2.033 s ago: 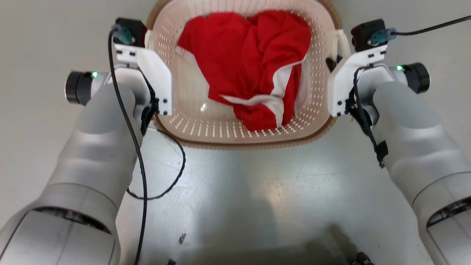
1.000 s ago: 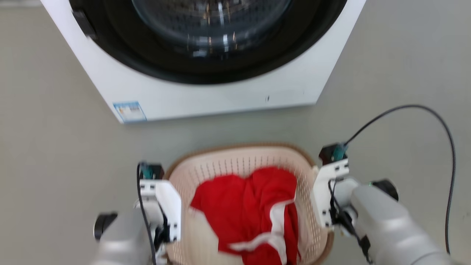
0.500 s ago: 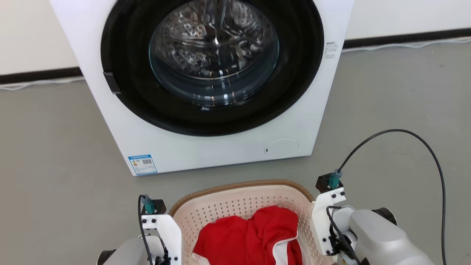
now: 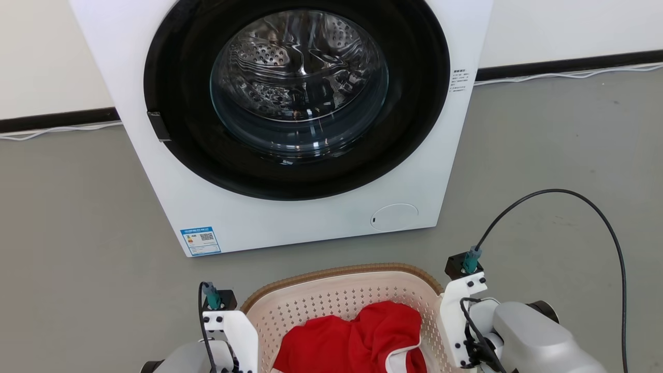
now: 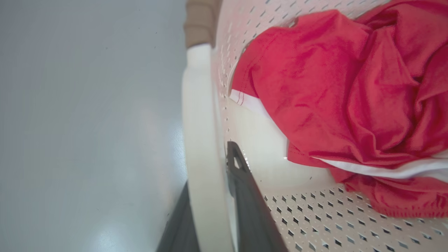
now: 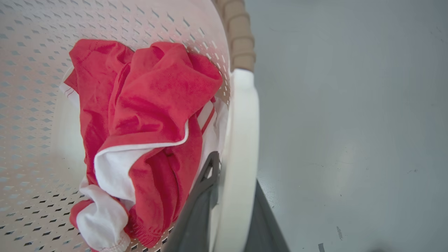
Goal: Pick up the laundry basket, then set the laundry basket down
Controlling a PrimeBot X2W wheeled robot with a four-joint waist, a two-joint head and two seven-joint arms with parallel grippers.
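Your right hand [image 6: 233, 182]: dark fingers [image 6: 196, 210] clamped either side of the white handle [image 6: 241, 133] of the basket [image 6: 35, 35]. Inside it: crumpled red-and-white cloth [image 6: 150, 105]. Brown rim [image 6: 239, 31] adjoins the handle. Grey floor [image 6: 350, 105] beyond.

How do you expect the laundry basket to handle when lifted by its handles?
Probably stiff: the laundry basket is moulded perforated plastic. Likely light, holding only a red garment. Gripped at both handles, it should hang level.

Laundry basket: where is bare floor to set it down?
Wide bare floor lies left of the washer, up to the baseboard, and another patch on its right. The strip between washer and laundry basket is tight; a black cable loops at the right.
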